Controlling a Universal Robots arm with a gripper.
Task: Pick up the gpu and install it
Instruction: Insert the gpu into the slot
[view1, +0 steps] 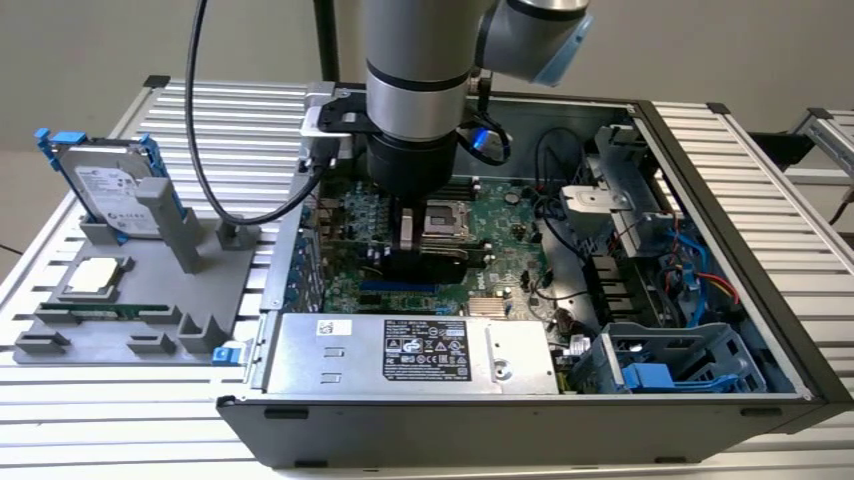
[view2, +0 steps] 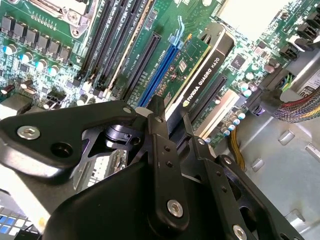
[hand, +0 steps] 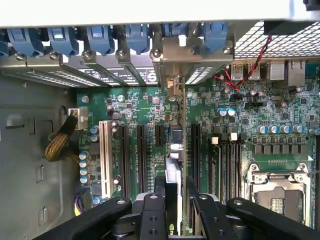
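The gpu (view2: 200, 75), a green card with a black cooler, stands on edge over the motherboard (hand: 210, 130) inside the open computer case (view1: 747, 250). My gripper (view2: 172, 125) is shut on it, one black finger on each face. In the first wrist view the gpu (hand: 174, 165) shows edge-on between the fingertips of the gripper (hand: 176, 187), in line with a black expansion slot, its silver bracket (hand: 172, 60) at the case's rear slots. In the exterior view the gripper (view1: 416, 235) hangs low in the case with the gpu (view1: 427, 265) under it. How deep the card sits I cannot tell.
A blue slot (view2: 160, 70) runs beside the card and the CPU socket (hand: 277, 192) lies nearby. Power supply (view1: 400, 350), drive cage (view1: 667, 365) and cables (view1: 694, 260) crowd the case. On the exterior view's left, a grey fixture (view1: 147, 270) holds a hard drive (view1: 107, 185).
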